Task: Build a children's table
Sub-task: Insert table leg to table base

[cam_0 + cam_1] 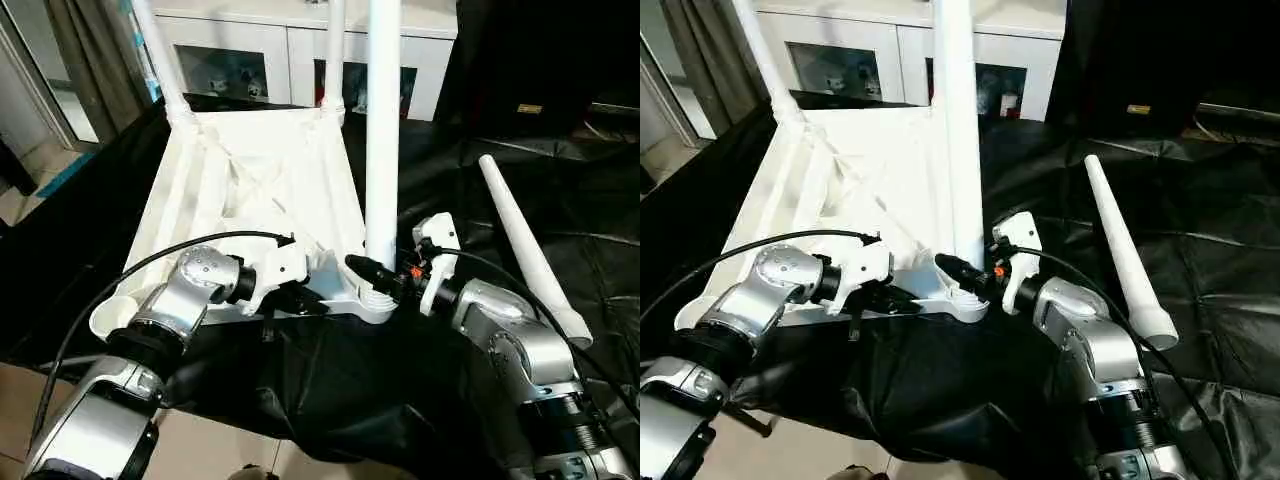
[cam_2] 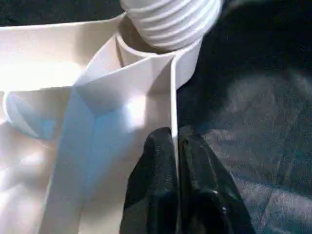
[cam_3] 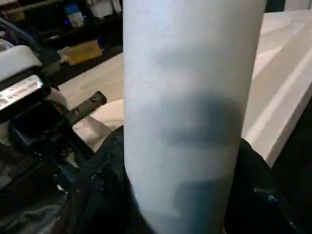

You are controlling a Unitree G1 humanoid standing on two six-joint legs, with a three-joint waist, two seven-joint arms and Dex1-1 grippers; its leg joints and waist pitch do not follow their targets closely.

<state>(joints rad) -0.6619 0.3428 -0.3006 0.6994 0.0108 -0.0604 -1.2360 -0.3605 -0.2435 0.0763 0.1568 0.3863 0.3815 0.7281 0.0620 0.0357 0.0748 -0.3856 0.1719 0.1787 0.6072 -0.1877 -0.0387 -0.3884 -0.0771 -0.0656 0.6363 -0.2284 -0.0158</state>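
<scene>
Left eye view: the children's table (image 1: 255, 185) is lying upside down on a black cloth (image 1: 350, 390), ribbed underside facing up
Legs: two are standing in the far corner sockets; a third leg (image 1: 383, 130) is standing upright in the near right socket (image 1: 372, 300); a fourth leg (image 1: 528, 250) is lying loose on the cloth, well apart to the right
Empty socket: the near left corner (image 1: 112, 318) is waiting for that loose leg
Left hand (image 2: 175, 146): nearly closed, its fingers are pinching the thin near rim wall of the top, just beside the threaded socket
Right hand (image 1: 385, 275): half open around the base of the upright leg, gripping it
Step, as judged: seating or screwing the third leg while the top is being steadied
Handling, as judged: hollow plastic, light and stiff, smooth and likely slippery; the tube is best taken low near the flared end, the top by its rim or ribs
Background: white cabinet (image 1: 270, 45)
</scene>
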